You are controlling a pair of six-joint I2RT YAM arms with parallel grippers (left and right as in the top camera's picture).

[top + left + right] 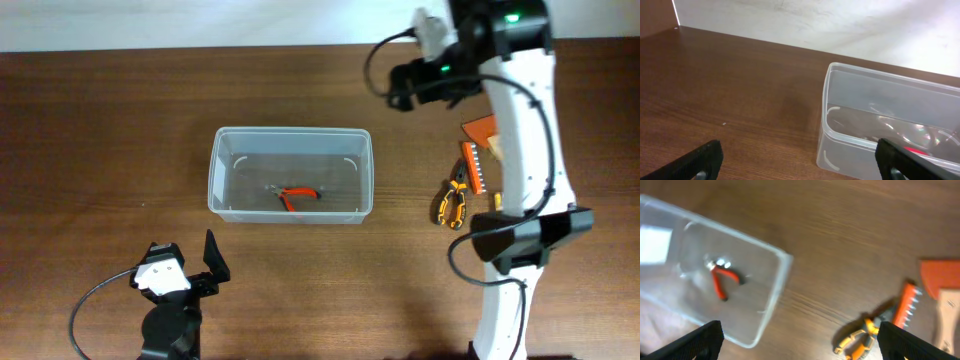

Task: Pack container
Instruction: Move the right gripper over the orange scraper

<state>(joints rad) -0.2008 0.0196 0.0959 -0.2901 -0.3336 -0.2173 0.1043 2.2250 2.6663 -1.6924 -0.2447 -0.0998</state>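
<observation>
container [215, 180] mid-table, clear, red-handled pliers [297, 197] lying inside, left gripper [797, 162] near its front-left corner, jaws spread wide, empty, right gripper [797, 342] off its far-right corner, also wide apart, holding nothing, yellow-handled pliers [452, 205] right of container

Work surface: a table [100, 150] of dark brown wood grain, with the grain running left to right in the overhead view. Along its far edge stands a plain off-white wall [200, 20] — matt, with faint scuffs (visible from the left wrist). Lighting is soft and even; the tabletop shows a dull sheen.
</observation>
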